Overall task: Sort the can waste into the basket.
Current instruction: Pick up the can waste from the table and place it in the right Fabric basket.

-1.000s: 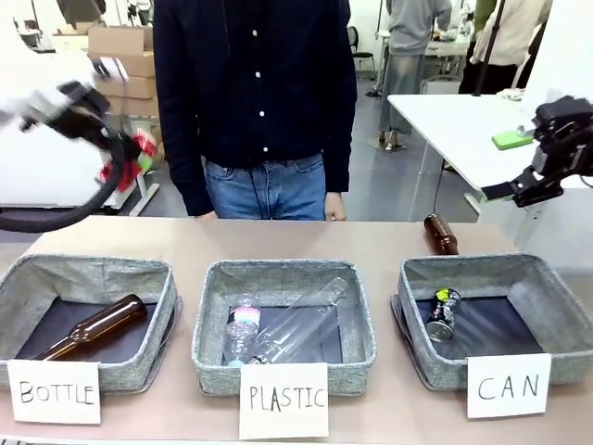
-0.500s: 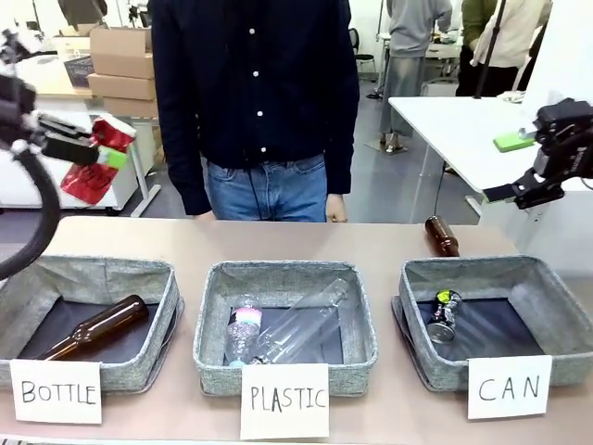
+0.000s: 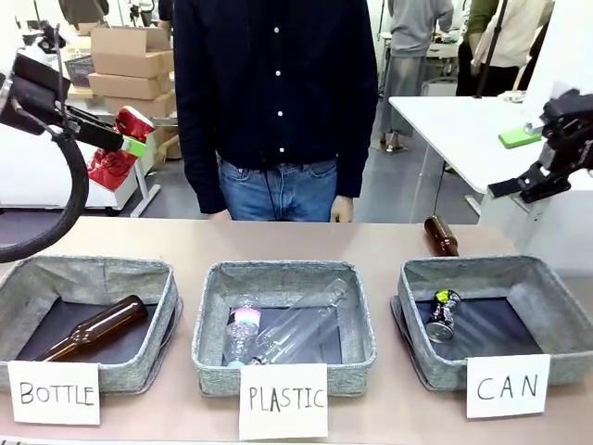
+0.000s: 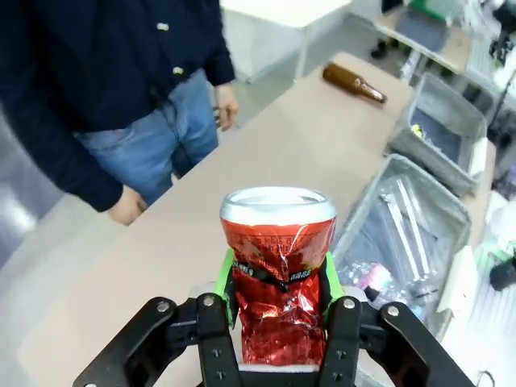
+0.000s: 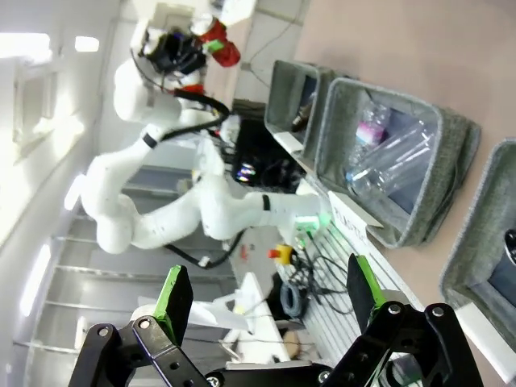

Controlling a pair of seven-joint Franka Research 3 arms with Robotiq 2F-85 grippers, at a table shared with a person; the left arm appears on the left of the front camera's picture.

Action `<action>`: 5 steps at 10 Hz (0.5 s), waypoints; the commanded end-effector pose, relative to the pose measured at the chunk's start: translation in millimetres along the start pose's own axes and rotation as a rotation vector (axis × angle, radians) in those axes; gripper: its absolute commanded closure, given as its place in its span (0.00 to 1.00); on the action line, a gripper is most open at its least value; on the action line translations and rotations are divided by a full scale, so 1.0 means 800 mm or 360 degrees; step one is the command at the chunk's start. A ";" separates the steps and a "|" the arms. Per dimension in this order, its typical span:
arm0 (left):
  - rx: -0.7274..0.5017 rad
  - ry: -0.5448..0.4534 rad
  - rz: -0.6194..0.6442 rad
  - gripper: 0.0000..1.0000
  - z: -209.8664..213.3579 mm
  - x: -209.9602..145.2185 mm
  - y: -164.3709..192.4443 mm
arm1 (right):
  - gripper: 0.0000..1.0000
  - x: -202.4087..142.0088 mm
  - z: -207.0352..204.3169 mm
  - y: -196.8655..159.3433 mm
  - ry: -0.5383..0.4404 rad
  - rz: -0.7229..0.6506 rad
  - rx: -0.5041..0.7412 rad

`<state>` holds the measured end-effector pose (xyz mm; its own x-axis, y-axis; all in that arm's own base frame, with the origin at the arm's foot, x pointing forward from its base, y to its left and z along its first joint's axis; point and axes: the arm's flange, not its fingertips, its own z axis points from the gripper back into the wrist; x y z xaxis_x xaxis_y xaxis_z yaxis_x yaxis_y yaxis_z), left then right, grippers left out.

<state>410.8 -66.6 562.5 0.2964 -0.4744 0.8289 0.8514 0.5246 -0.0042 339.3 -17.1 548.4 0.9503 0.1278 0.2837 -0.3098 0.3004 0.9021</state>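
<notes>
Step in hand: carrying the red can [image 4: 278, 274] to the basket [image 3: 422, 366] signed "CAN"; judged about half done, one can in, one in the air
Left tool [image 4: 279, 318]: pinching the red can, green pads on both dented flanks, rim end away from the wrist
Red can position: held high at the left of the front view [image 3: 135, 123], above and behind the "BOTTLE" basket [image 3: 139, 366], well apart from its target
Dark can [image 3: 442, 315]: already lying in the "CAN" basket, near its left wall
Right tool [image 5: 262, 294]: fingers spread, nothing between them; raised beyond the right end of the desk [image 3: 371, 241]
Route: the load must cross the "BOTTLE" and "PLASTIC" basket [image 3: 213, 366] to reach the far right one; keep the height until it is over the dark lining, then lower
Release: part the fingers only when the can is low and inside the walls; a dented can may bounce or roll
Grip: crushed metal gives uneven contact, so move steadily and avoid sharp wrist turns
Hazards: the person [image 3: 278, 93] stands close at the far edge, hands near the desk; the right arm sits beside the target and may need to stay clear
Not for sorting here: brown bottle [image 3: 441, 235] on the desk behind the "CAN" basket
</notes>
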 end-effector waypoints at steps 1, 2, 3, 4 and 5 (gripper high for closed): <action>-0.0237 0.0057 -0.0308 0.55 -0.104 0.102 -0.021 | 0.00 -0.046 0.061 0.030 -0.0091 0.0146 -0.0211; -0.0383 -0.0030 -0.0472 0.55 -0.152 0.163 -0.058 | 0.00 -0.084 0.109 0.018 -0.0317 0.0095 -0.0456; -0.0539 -0.0064 -0.0615 0.55 -0.198 0.217 -0.102 | 0.00 -0.125 0.161 -0.003 -0.0525 -0.0004 -0.0543; -0.0605 -0.0048 -0.0778 0.55 -0.240 0.260 -0.144 | 0.00 -0.167 0.202 -0.023 -0.0729 -0.0104 -0.0530; -0.0775 -0.0045 -0.0893 0.55 -0.288 0.294 -0.190 | 0.00 -0.210 0.232 -0.045 -0.0866 -0.0220 -0.0573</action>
<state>419.6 -402.5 625.5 -0.1738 -0.5595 0.8104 0.9845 -0.0792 0.1564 200.6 -207.6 552.2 0.8691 -0.2979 0.3949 -0.1532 0.5970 0.7875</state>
